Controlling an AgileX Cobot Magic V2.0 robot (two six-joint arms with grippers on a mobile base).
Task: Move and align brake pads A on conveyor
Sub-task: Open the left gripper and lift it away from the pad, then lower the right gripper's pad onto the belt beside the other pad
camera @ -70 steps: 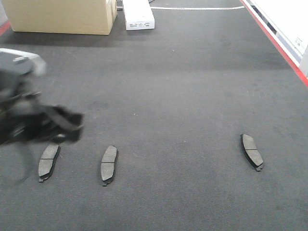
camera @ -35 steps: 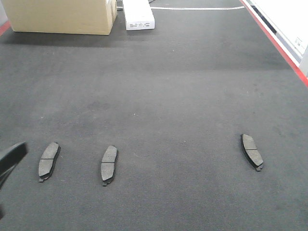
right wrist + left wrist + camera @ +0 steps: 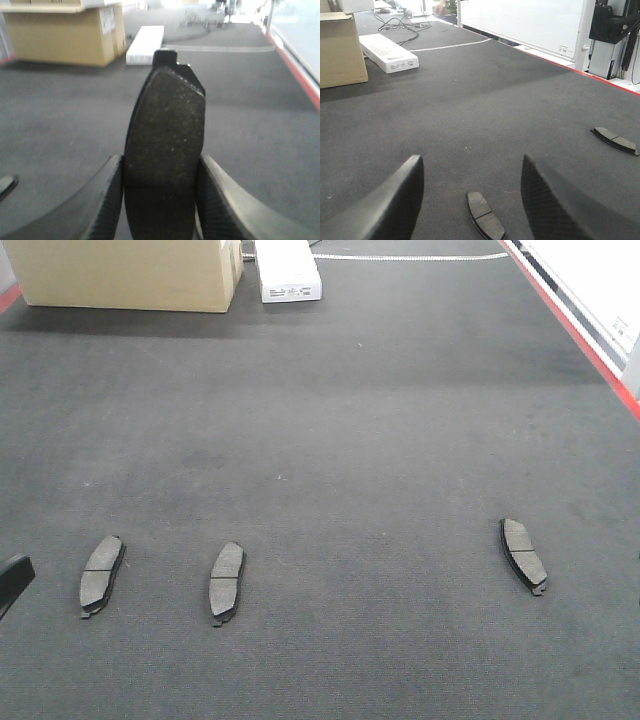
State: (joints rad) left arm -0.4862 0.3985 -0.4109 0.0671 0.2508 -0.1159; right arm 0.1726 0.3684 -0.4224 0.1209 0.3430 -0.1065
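Three brake pads A lie flat on the dark conveyor (image 3: 350,420): a left pad (image 3: 102,575), a second pad (image 3: 227,582) and a right pad (image 3: 524,555). Only a dark tip of my left arm (image 3: 12,580) shows at the front view's left edge. In the left wrist view my left gripper (image 3: 470,165) is open above the belt, with one pad (image 3: 485,216) lying between and below its fingers and another pad (image 3: 614,140) far to the right. My right gripper (image 3: 161,159) is shut on a fourth brake pad (image 3: 167,120), held upright off the belt.
A cardboard box (image 3: 130,275) and a long white box (image 3: 288,270) stand at the far end of the belt. A red edge stripe (image 3: 580,335) runs along the right side. Cables (image 3: 400,22) lie beyond the white box.
My left arm has drawn back left and up out of the front view, leaving only a tip at the edge. The three pads on the belt have not moved.
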